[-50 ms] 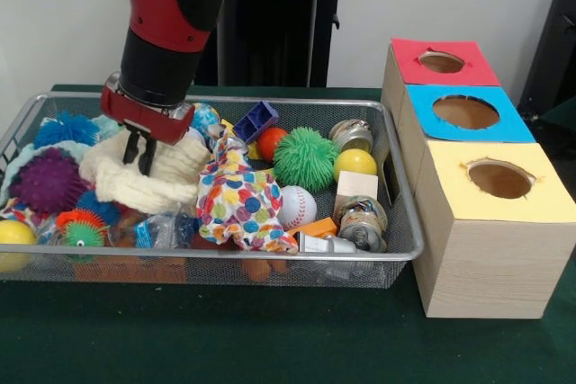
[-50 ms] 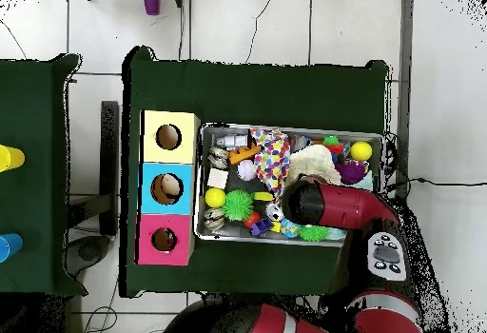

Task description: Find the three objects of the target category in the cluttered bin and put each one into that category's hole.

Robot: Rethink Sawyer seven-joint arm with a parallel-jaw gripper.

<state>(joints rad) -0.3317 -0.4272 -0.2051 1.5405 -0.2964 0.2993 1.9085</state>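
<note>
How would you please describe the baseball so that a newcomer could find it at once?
Look in the wire mesh bin left of the three wooden boxes. Near its front middle, a white baseball with red stitching rests against the polka-dot cloth, below the green spiky ball. It is the only smooth white ball there.

A purple cup (image 2: 151, 4) stands on the floor; yellow (image 2: 9, 158) and blue (image 2: 8, 247) cups sit on a side table.

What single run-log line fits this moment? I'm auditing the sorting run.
phase: searching | end effector: open, over white cloth | bin: cluttered | yellow box, blue box, red box: nothing visible in holes
</note>
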